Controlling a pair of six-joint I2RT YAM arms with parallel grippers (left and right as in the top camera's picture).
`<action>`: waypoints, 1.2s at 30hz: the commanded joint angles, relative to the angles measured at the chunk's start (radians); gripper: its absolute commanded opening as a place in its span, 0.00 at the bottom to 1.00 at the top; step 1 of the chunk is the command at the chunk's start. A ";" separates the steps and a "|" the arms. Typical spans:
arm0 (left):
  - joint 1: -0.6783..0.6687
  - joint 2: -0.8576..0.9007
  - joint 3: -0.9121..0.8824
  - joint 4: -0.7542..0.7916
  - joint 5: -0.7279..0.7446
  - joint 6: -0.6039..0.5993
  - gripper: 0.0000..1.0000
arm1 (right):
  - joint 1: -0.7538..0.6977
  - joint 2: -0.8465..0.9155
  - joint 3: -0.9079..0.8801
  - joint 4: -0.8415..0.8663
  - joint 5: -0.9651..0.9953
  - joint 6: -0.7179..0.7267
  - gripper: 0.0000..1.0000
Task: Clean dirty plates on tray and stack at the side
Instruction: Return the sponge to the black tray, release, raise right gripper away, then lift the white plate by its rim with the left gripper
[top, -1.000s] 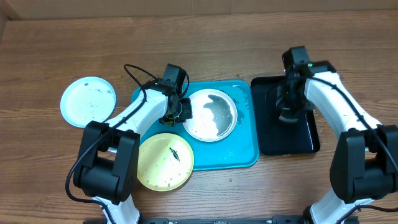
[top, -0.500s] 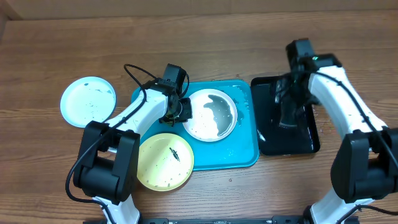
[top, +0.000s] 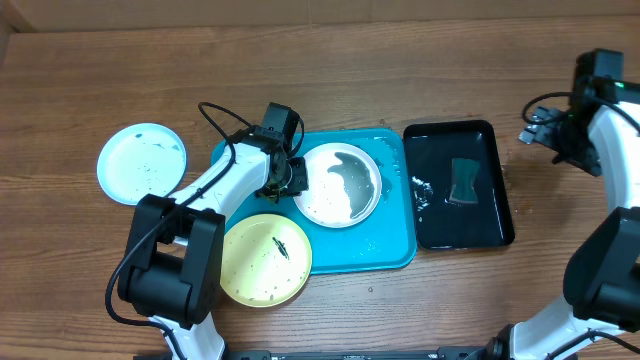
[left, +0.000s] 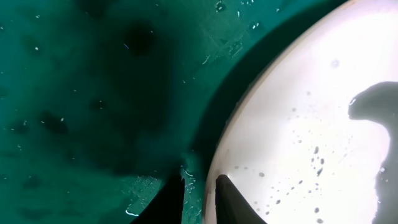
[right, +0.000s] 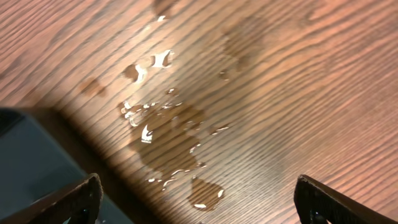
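The white plate (top: 340, 185) lies in the teal tray (top: 385, 245), wet and smeared grey. My left gripper (top: 288, 178) is at the plate's left rim. In the left wrist view, the left gripper (left: 199, 199) stands narrowly open astride the rim of the white plate (left: 311, 124). One finger is over the plate and the other over the tray (left: 93, 93), with a strip of teal showing between them. The pale blue-green plate (top: 142, 163) sits on the table at far left. The yellow-green plate (top: 265, 258) overlaps the tray's front left corner. My right gripper (top: 542, 132) hangs wide open and empty.
A black tray (top: 490, 225) right of the teal tray holds water and a dark green sponge (top: 463, 180). In the right wrist view the right gripper (right: 199, 202) is over bare wood with water puddles (right: 168, 130), and the black tray's corner (right: 31, 162) shows at lower left.
My right gripper opened, left the sponge lying in the black tray, and swung away to the far right. My left gripper loosened slightly at the white plate's rim without moving away.
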 joint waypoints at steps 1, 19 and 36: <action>-0.012 0.013 0.003 0.004 -0.025 -0.003 0.20 | -0.023 0.001 0.005 0.014 -0.017 0.007 1.00; 0.014 0.012 0.185 -0.114 -0.033 0.004 0.04 | -0.039 0.001 0.005 0.035 -0.017 0.007 1.00; -0.081 0.013 0.555 -0.200 -0.105 0.020 0.04 | -0.039 0.001 0.005 0.035 -0.017 0.007 1.00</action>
